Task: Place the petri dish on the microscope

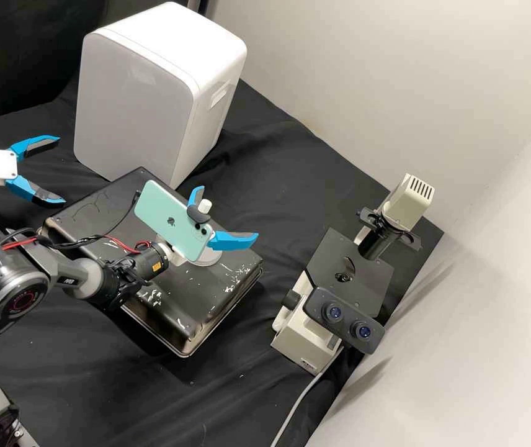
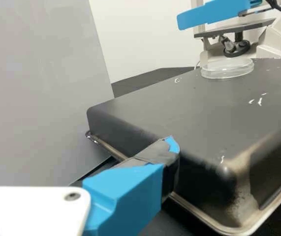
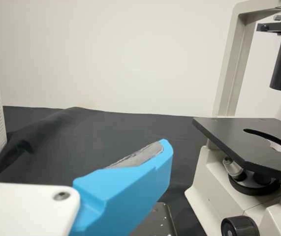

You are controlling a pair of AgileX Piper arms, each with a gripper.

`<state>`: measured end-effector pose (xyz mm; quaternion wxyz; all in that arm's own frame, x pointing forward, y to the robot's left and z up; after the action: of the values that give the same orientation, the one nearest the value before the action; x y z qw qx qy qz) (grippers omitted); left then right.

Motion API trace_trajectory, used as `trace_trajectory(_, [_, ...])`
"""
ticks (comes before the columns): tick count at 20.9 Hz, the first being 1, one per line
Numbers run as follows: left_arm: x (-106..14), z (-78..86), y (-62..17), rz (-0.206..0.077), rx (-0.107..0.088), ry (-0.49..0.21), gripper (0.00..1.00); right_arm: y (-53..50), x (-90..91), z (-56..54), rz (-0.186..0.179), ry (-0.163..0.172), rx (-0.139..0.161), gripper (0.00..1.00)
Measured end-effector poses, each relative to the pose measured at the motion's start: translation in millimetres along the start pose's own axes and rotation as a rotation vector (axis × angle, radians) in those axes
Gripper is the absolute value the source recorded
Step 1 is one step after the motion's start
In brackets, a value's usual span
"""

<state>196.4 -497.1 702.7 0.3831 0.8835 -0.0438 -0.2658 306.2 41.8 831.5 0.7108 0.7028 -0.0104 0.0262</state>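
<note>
The clear petri dish (image 2: pixel 227 68) lies on an upturned black tray (image 1: pixel 172 304), near the edge that faces the microscope; in the high view the dish (image 1: pixel 211 261) is partly hidden under the right wrist. My right gripper (image 1: pixel 227 213) hovers just above it, open, with nothing between its blue fingers (image 3: pixel 130 189). The microscope (image 1: pixel 315 323) stands to the right, its black stage (image 1: pixel 352 267) bare, and the stage (image 3: pixel 248 140) also appears in the right wrist view. My left gripper (image 1: pixel 58 169) stands open at the bench's left, beside the tray's left corner.
A tall white box (image 1: pixel 154 93) stands behind the tray. White walls close the bench at the back and right. The microscope's cable (image 1: pixel 299 403) runs toward the front. Black cloth lies open between the tray and the microscope.
</note>
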Motion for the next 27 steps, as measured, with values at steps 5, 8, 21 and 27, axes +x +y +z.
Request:
trace_trajectory(5, [3.9,-1.3,-0.1,0.001,-0.006,0.015,1.0,0.0,0.0,0.0,0.0,0.0,0.0,1.0])
trace_trajectory(8, [5.2,-1.8,0.0,0.002,-0.008,0.02,1.0,0.0,0.0,0.0,0.0,0.0,0.0,1.0])
trace_trajectory(21, [5.6,0.1,0.2,0.003,-0.001,0.014,1.0,-23.8,-42.9,19.6,-0.018,-0.012,-0.004,1.0])
trace_trajectory(27, [5.6,0.6,0.2,0.003,-0.001,0.011,1.0,-35.1,-54.1,30.9,-0.048,-0.047,-0.005,1.0])
